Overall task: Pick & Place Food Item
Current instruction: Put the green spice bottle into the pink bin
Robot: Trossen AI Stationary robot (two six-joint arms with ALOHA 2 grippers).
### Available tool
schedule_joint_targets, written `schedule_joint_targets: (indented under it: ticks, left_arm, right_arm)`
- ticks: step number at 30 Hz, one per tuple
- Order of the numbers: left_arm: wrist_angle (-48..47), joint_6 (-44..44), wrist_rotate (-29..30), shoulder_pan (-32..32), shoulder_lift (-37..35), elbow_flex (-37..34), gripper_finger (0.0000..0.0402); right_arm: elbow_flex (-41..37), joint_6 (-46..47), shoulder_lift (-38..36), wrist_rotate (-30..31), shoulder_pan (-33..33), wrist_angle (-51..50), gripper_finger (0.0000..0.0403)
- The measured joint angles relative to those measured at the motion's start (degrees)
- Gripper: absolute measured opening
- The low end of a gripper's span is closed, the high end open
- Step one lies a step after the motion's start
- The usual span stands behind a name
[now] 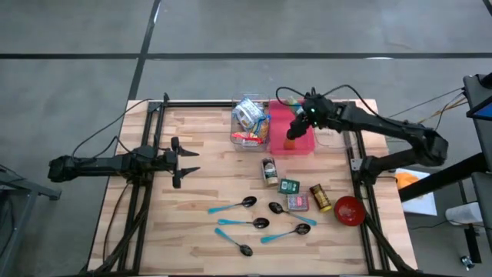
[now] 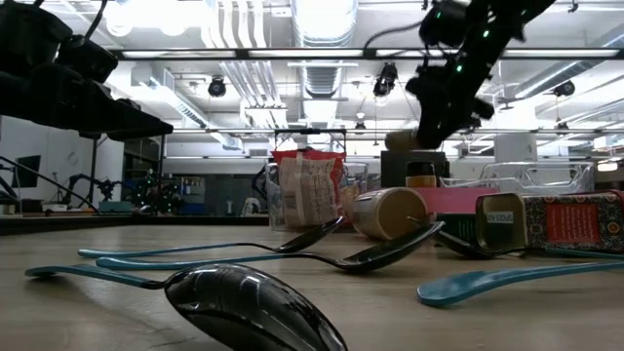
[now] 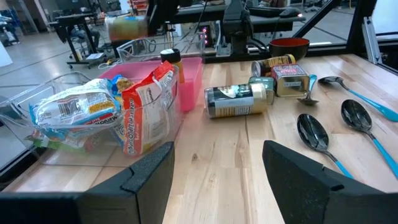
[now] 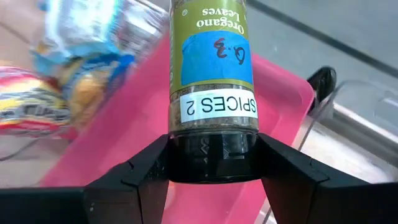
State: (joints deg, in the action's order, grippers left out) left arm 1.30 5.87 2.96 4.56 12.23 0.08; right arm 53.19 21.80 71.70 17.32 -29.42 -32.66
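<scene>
Item: oregano jar (image 4: pixel 212 68) — labelled "Oregano Leaves / Spices 2", dark cap end clamped between the right gripper (image 4: pixel 213 158) fingers. Long axis runs crosswise to the fingers, body projecting sideways twd the far side.

Location: held in the air over the pink bin (image 1: pixel 300 141) at the far side of the table (image 1: pixel 207 177). In the high view the right gripper (image 1: pixel 301 117) sits above the bin's interior, twd its far end. Pink floor shows under and beside the jar in the right wrist view, so the drop zone looks directly below.

Neighbours: clear bin of snack packets (image 1: pixel 249 123) just beside the pink bin on one side; a second clear container (image 1: pixel 336 137) on the other. A small black-capped bottle (image 1: pixel 290 141) already stands inside the pink bin, near the gripper — judged the main obstacle on the way down.

Room: pink bin otherwise looks mostly bare; lowering clear of the bottle and walls seems feasible, w/ the jar likely to end up lying on its side unless tilted.

Other arm: left gripper (image 1: pixel 183 160) waits at the left side, well apart from both bins, fingers spread w/ nothing between them. Right arm is nearer by far.

Unsorted stock nearer the front: tins, cans, spoons (image 1: pixel 254 223), red bowl (image 1: pixel 350 209).
</scene>
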Motion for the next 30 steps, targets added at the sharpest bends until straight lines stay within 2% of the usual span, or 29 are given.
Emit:
schedule_joint_targets:
  ticks: [4, 15, 30]
  left_arm:
    - [0.0, 0.1, 0.0, 0.0, 0.0, 0.0, 0.0244]
    - [0.0, 0.1, 0.0, 0.0, 0.0, 0.0, 0.0244]
    - [0.0, 0.1, 0.0, 0.0, 0.0, 0.0, 0.0244]
  right_arm:
    - [0.0, 0.0, 4.4, -2.1, -2.6, 0.2, 0.0207]
    - [0.0, 4.4, 13.3, -2.4, -6.5, 0.5, 0.0207]
    - [0.3, 5.2, 20.2, -6.5, -8.9, 4.2, 0.0207]
